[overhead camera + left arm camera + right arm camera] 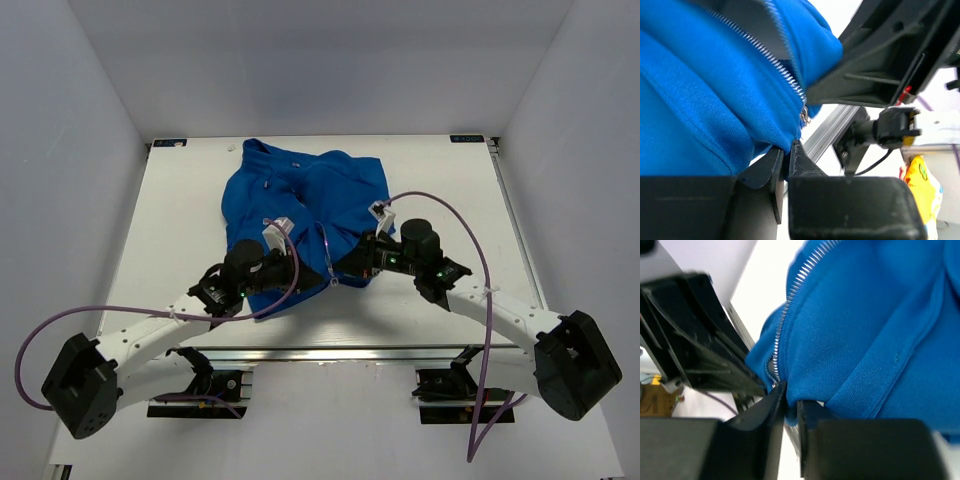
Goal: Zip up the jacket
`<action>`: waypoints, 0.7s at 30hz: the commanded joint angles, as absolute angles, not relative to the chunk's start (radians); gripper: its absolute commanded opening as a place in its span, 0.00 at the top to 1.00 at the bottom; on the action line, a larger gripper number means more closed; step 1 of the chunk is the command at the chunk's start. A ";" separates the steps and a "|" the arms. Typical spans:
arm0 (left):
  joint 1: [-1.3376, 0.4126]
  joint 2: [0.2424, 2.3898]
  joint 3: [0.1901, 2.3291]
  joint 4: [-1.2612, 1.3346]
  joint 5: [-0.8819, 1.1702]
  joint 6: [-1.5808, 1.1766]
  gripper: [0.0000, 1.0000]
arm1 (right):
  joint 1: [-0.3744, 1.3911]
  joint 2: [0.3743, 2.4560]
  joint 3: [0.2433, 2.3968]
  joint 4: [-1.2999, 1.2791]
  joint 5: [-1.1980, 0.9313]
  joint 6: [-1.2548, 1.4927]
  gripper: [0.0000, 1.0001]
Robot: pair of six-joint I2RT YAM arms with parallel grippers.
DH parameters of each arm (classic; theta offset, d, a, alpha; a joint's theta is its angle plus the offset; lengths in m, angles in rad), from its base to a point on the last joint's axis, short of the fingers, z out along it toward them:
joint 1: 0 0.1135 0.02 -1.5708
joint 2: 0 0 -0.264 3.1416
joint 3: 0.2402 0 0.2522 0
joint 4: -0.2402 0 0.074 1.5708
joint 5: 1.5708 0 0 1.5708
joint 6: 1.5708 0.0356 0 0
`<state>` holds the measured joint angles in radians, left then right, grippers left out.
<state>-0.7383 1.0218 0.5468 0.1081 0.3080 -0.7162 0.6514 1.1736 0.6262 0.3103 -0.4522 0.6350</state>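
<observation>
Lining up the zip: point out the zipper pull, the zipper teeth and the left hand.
zipper pull (804, 116): left wrist view, its silvery tab.
zipper teeth (791, 292): right wrist view, middle of the row.
left hand (788, 150): left wrist view, midway between fingertips pinching the jacket (700, 100) hem.

Both arms are made of white tubular links joined by bulky black joint housings, with small green lights near the wrists. A thin purple cable (100, 310) loops from the left arm (140, 340), and a second purple cable (430, 194) arcs from the right arm (505, 312). The left gripper (787, 150) and right gripper (790, 400) have matte black, wedge-shaped fingers with faint scuffs.
</observation>
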 commanded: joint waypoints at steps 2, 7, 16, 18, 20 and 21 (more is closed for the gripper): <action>-0.746 1.069 0.512 0.150 0.374 -0.755 1.00 | 0.653 1.164 0.552 0.267 -0.480 0.629 0.75; -0.746 1.126 0.495 0.221 0.431 -0.791 1.00 | 0.655 1.140 0.552 0.143 -0.495 0.551 0.55; -0.749 1.157 0.483 0.249 0.522 -0.836 1.00 | 0.710 0.991 0.587 -0.107 -0.397 0.439 0.15; -0.752 1.135 0.485 0.236 0.514 -0.844 1.00 | 0.732 0.968 0.615 -0.156 -0.332 0.404 0.11; -0.753 1.111 0.488 0.226 0.506 -0.861 1.00 | 0.768 0.943 0.656 -0.244 -0.229 0.374 0.11; -0.756 1.105 0.491 0.216 0.500 -0.867 1.00 | 0.782 0.940 0.670 -0.273 -0.192 0.350 0.11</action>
